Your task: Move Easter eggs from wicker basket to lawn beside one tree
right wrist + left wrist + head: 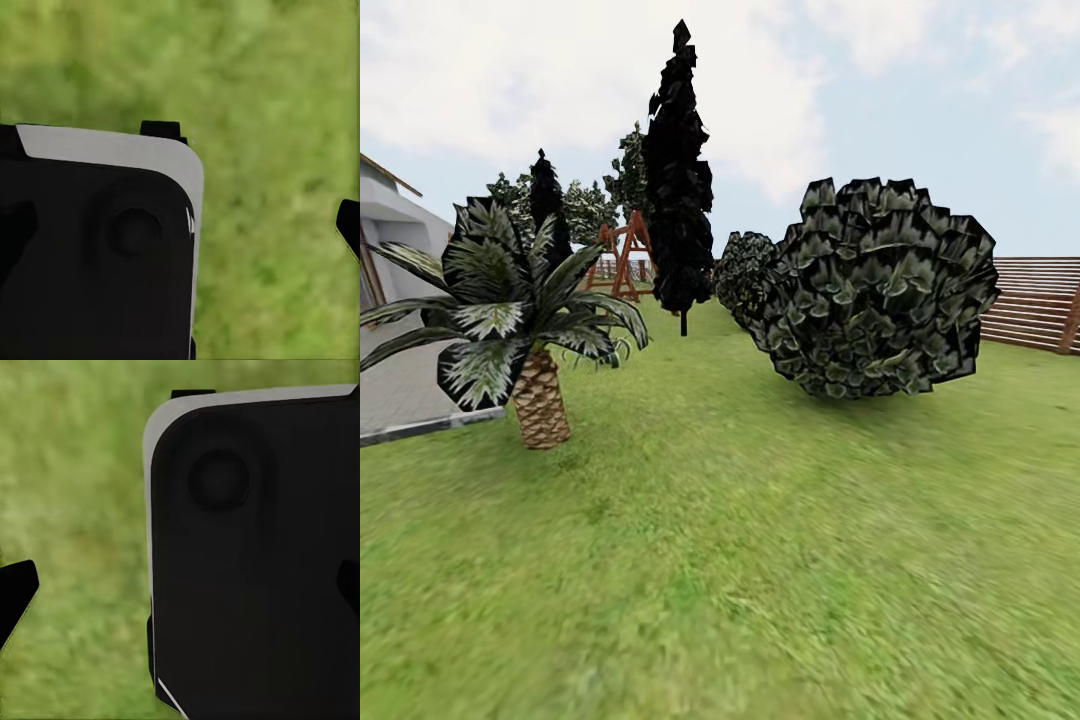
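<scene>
The lawn (740,560) stretches ahead as mottled green grass across the garden. The Easter eggs and the wicker basket are out of view. Leafy tree crowns (622,172) rise far back behind a black conifer. In the left wrist view my left gripper (182,589) hangs open over grass, its dark fingertips (16,591) at the picture's edges and nothing between them. In the right wrist view my right gripper (182,229) is open too, one fingertip (349,223) showing against the grass. Both wrist views look down past the robot's black, white-edged base (255,555).
A short palm (538,395) with a scaly trunk stands near left. A tall black conifer (680,170) stands mid-distance. A big rounded dark bush (875,290) sits right of centre. Behind are a wooden swing frame (625,255), a slat fence (1035,305) and a white house (390,220) beside paving (400,395).
</scene>
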Robot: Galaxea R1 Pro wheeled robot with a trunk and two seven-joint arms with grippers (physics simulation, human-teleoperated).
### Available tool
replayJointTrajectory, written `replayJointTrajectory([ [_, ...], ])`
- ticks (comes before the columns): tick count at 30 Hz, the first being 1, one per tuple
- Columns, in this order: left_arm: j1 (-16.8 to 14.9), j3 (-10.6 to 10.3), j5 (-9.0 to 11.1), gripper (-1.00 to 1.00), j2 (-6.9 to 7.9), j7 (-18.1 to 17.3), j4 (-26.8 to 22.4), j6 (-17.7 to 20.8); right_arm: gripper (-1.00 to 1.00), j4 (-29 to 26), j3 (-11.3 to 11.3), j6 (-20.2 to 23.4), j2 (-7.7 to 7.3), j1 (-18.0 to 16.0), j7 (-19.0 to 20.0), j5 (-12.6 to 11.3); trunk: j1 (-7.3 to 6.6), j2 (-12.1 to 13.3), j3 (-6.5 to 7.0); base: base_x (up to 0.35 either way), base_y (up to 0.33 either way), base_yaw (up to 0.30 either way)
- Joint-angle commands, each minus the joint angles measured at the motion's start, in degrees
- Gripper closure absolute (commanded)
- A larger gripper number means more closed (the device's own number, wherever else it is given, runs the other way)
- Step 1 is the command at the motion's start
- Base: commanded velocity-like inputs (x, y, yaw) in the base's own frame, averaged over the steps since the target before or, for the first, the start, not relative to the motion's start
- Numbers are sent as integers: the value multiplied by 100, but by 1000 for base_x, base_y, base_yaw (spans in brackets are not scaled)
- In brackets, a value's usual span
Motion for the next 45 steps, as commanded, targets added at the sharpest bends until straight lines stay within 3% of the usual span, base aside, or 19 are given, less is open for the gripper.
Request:
replayJointTrajectory([
  [1,4,-3,1,-100,1,-1,-12,-2,-100,21,34,-35,0,-9,1,-3,4,-3,-5,342,0,0],
  [45,4,-3,1,-100,1,-1,-12,-10,-100,21,34,-35,0,-9,1,-3,4,-3,-5,342,0,16],
])
